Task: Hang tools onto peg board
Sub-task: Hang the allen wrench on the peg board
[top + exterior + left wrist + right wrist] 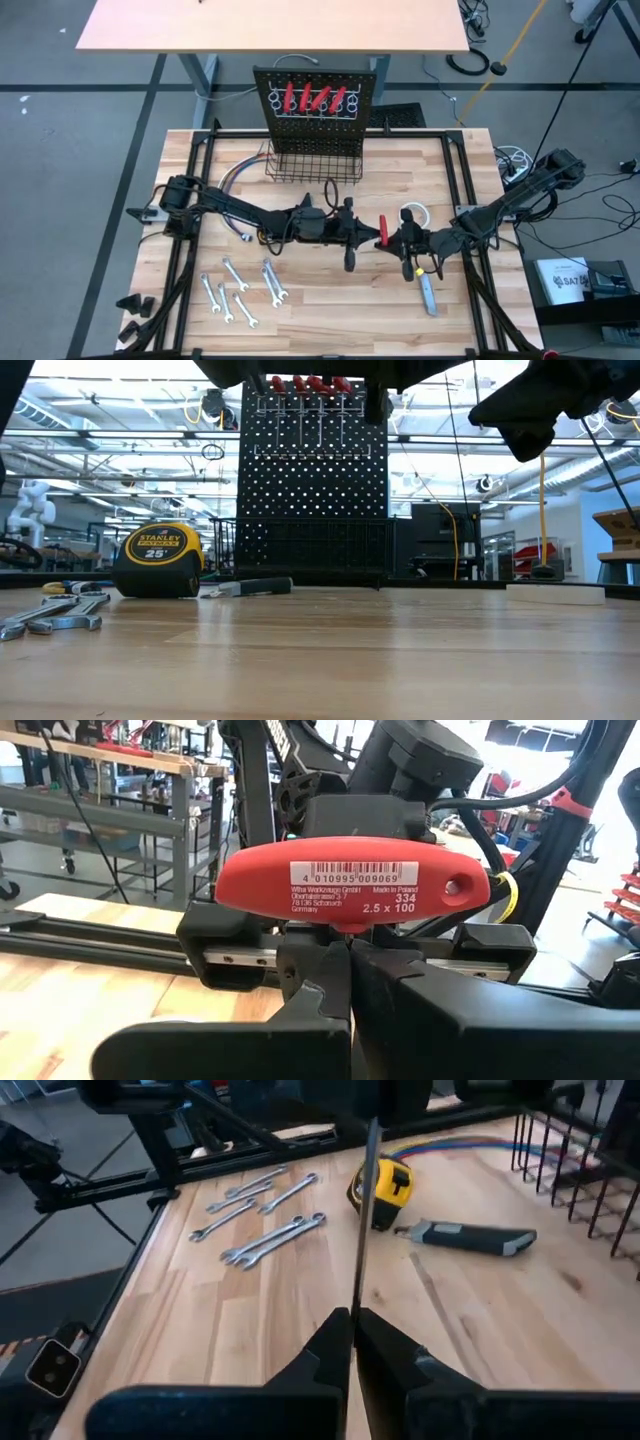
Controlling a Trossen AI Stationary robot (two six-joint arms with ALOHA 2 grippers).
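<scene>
The red-handled key (350,885) is hanging in the air over the middle of the table (330,320), between the two arms and in front of the peg board (318,100). The left gripper (362,236) is reaching in from the left, and its fingers (320,1010) are pressing together on the thin stem right under the red handle. The right gripper (398,240) is reaching in from the right, and its fingers (325,1350) are pinching the thin metal rod (365,1210) of the same key. Four other red-handled tools (313,98) are sitting in the shiny rings near the top of the peg board, which is standing up at the far side of the table. The black wire basket (315,165) is sitting at its foot. The white tape roll (416,215) is lying just behind the right gripper. The knife (427,297) is lying on the wood near the front, to the right. The yellow tape measure (385,1185) is sitting beside the knife in the right wrist view. The silver wrenches (240,290) are lying in a bunch at the front left. The coloured wires (235,178) are curling on the table left of the basket
</scene>
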